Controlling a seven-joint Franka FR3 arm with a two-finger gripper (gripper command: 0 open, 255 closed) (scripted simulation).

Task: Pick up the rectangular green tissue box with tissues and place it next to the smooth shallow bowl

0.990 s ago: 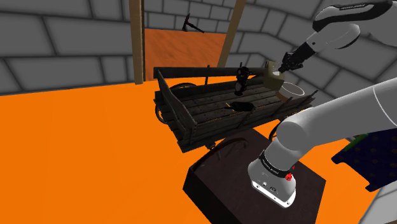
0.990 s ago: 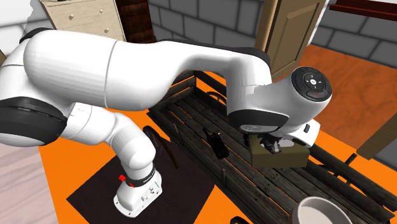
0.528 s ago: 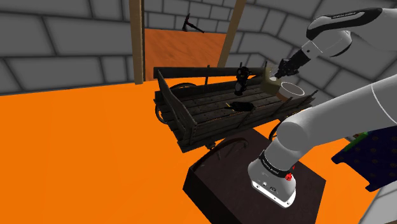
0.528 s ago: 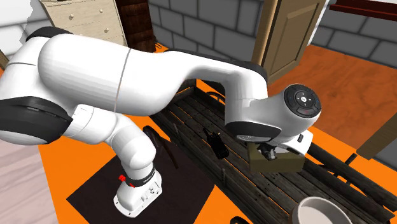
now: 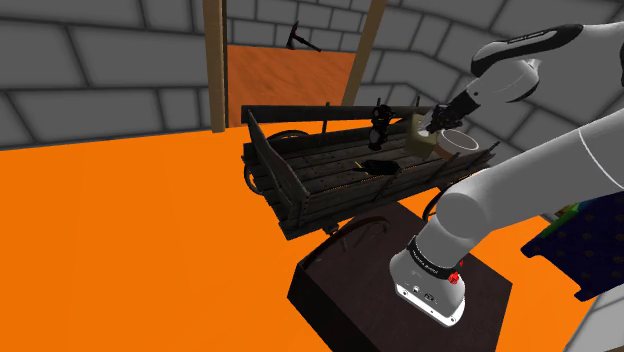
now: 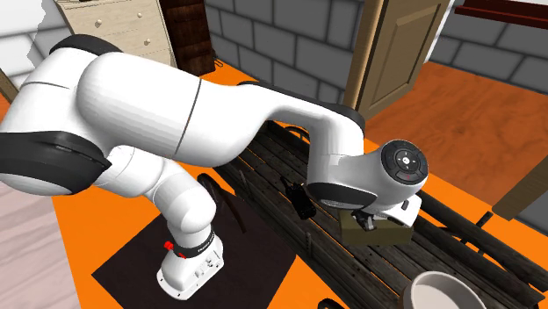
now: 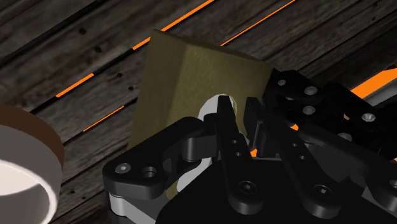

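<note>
Dropped lower: olive tissue box (image 7: 191, 73), tool (image 7: 236, 107) clamped on it, near bowl (image 7: 28, 167), over cart (image 5: 300, 165) planks.

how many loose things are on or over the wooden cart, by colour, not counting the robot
olive-green: 1, the tissue box
white and brown: 1, the bowl
black: 2, the flat black object on the planks and the upright black object by the rail
total: 4

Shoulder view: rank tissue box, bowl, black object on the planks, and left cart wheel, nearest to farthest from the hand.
1. tissue box, held in the hand.
2. bowl, beside it, view's right.
3. black object, mid-planks.
4. cart wheel, far left end.
</note>
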